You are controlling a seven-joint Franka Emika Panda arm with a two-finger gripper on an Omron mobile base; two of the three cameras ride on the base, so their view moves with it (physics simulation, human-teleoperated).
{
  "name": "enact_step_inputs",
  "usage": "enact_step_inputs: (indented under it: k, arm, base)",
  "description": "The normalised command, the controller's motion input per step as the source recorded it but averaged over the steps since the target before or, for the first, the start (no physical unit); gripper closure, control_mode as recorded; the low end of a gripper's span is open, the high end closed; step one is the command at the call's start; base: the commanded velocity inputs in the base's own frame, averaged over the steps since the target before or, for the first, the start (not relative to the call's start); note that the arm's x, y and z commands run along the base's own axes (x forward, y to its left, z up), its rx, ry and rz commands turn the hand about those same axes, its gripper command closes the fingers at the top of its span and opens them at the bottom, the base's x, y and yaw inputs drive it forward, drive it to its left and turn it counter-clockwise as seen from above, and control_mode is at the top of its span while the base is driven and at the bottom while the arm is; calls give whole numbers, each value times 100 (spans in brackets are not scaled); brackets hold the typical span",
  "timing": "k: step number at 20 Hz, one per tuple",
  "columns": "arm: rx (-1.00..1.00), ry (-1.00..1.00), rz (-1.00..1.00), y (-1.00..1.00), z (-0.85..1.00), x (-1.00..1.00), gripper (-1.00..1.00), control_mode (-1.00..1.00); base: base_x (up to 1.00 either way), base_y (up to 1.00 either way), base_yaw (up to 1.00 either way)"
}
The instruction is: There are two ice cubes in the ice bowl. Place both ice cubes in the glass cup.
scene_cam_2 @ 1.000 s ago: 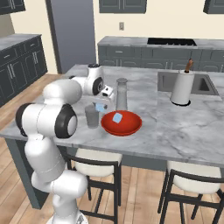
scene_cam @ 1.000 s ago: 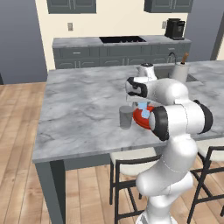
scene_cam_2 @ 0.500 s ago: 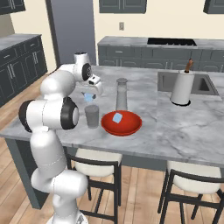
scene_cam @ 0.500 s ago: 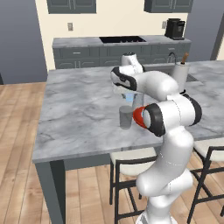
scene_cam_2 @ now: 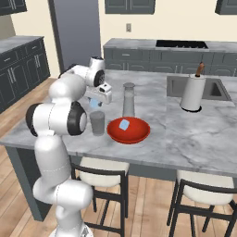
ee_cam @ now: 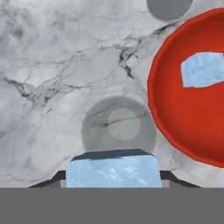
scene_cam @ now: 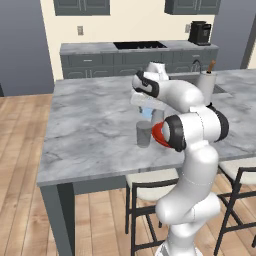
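No readable text or labels anywhere.

Kitchen's got a grey marble island (scene_cam: 90,130), wood plank floor (scene_cam: 20,175), cream walls (scene_cam: 130,25), dark grey cabinets (scene_cam_2: 139,5), and stools (scene_cam_2: 203,203) tucked underneath.

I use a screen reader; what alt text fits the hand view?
Looking down, the hand holds an ice cube just short of the empty glass cup on the grey marble counter. The second ice cube lies in the red ice bowl beside it.
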Motion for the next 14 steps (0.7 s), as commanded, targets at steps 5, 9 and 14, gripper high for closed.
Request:
enact_step_inputs:
  k: [5, 9, 14]
  arm:
    - [-15, 0, 0, 12, -22, 25, 100, -100]
    - [-1, 0, 0, 9, -14, 30, 100, -100]
    - [-2, 0, 0, 0, -7, 45, 100, -100]
  base:
    - [0, 0, 0]
    - [0, 0, 0]
    - [0, 0, 0]
